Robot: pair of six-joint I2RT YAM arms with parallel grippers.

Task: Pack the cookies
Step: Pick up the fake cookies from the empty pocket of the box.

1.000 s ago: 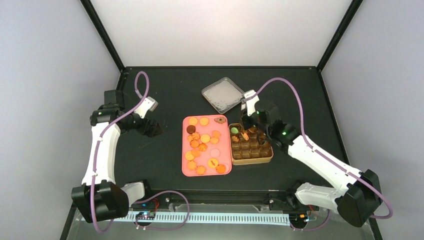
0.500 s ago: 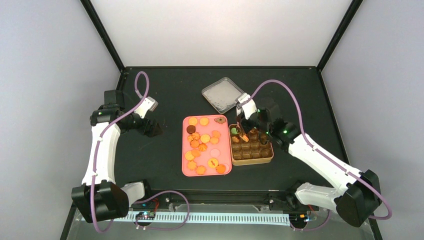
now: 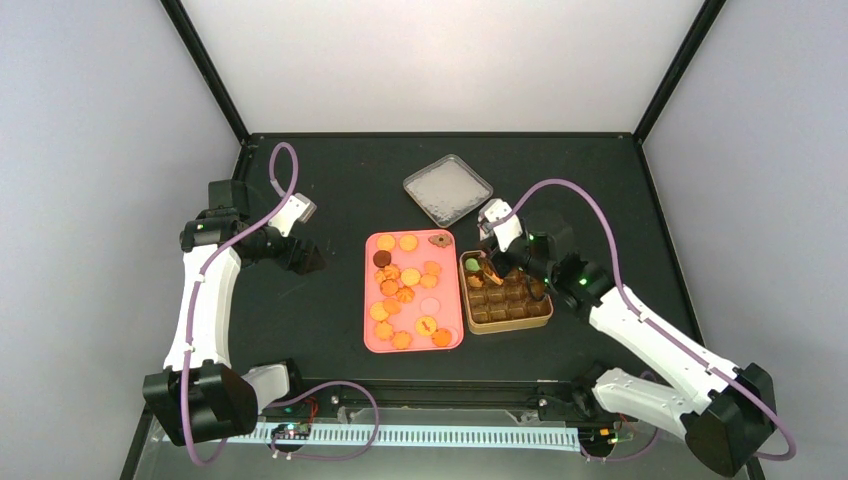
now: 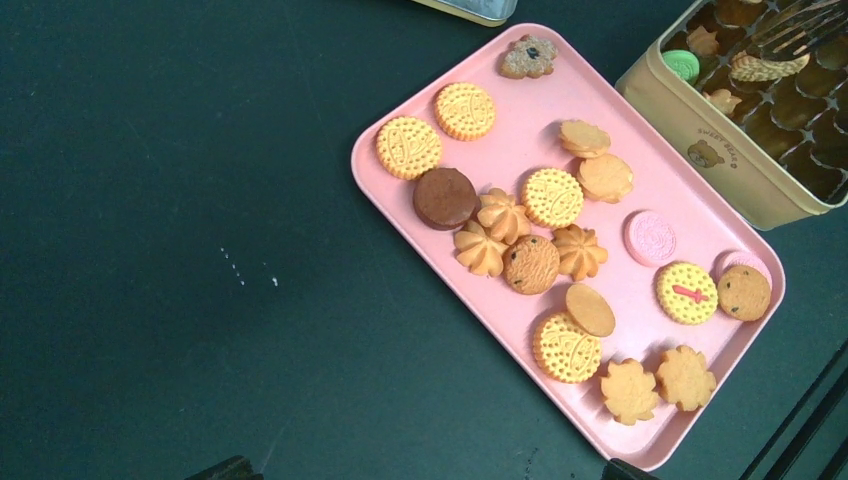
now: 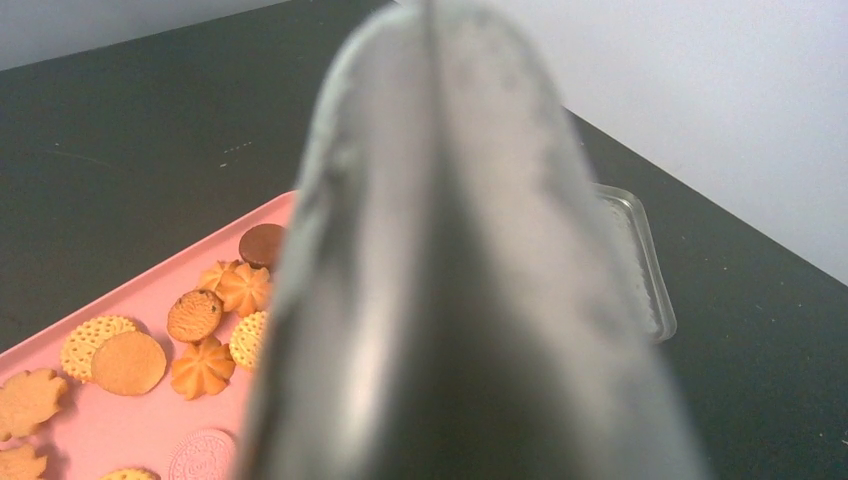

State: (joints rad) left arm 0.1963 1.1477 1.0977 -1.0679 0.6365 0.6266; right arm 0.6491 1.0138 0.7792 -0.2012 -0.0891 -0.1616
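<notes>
Several cookies (image 3: 404, 288), mostly golden with one dark brown and some pink, lie on a pink tray (image 3: 372, 345). The left wrist view shows them (image 4: 553, 197) spread over the tray (image 4: 500, 130). My right gripper (image 3: 515, 258) is shut on metal tongs (image 5: 450, 280), whose blurred body fills the right wrist view. The tongs' tips (image 4: 800, 25) pinch a golden cookie (image 4: 765, 68) over the far left corner of the divided tin (image 4: 720, 150), beside a green cookie (image 4: 682, 65). My left gripper (image 4: 425, 470) hangs open over the bare mat left of the tray, holding nothing.
The tin (image 3: 508, 322) stands right against the tray's right side. Its clear-topped lid (image 3: 447, 188) lies flat farther back. Black frame rails run along the table's edges, and my left arm (image 3: 205, 290) stands at the far left.
My right arm has drawn back toward the near edge, with the tongs staying over the tin's far left corner. The tin sits slightly farther right. The left arm has not moved.
</notes>
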